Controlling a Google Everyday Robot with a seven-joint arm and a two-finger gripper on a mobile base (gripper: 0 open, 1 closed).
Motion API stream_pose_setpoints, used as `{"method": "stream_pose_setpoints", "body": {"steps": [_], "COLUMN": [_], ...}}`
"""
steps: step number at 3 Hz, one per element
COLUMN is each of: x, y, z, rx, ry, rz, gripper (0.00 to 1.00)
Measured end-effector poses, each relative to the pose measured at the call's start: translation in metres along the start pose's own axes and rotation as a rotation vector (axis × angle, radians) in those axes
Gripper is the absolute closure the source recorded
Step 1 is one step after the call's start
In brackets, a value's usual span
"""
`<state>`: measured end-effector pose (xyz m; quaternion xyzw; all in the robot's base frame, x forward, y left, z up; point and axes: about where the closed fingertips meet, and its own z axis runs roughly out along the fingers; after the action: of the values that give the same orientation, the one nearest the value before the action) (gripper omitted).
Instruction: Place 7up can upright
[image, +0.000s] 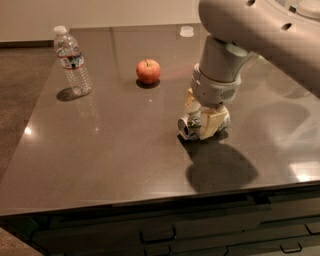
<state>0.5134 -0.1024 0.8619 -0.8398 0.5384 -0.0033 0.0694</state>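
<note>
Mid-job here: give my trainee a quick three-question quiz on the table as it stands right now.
1. True or false: the 7up can stands upright.
2. Which thing is nearest the gripper? A. water bottle B. apple C. 7up can
3. Fill in: the small white round object sits near the table's ____ edge.

Key: 1 false, it lies on its side. 2 C, the gripper is down at the can. 3 far.

Dark glossy table (100, 150), glare spots; handled drawers (160, 234) under front edge; brown floor (17, 85) left; pale wall (100, 12) behind. Gripper (200, 117) low over table's right half.
</note>
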Motion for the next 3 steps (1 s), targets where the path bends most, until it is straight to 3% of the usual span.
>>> {"method": "stream_pose_setpoints", "body": {"steps": [1, 2, 3], "x": [-0.001, -0.004, -0.011], "y": [-0.004, -0.012, -0.023], "z": [-0.01, -0.029, -0.057], "rx": [0.017, 0.057, 0.124], "ry": [-0.018, -0.072, -0.176], "rz": [0.023, 0.071, 0.162], "gripper": [0.88, 1.0, 1.0]}}
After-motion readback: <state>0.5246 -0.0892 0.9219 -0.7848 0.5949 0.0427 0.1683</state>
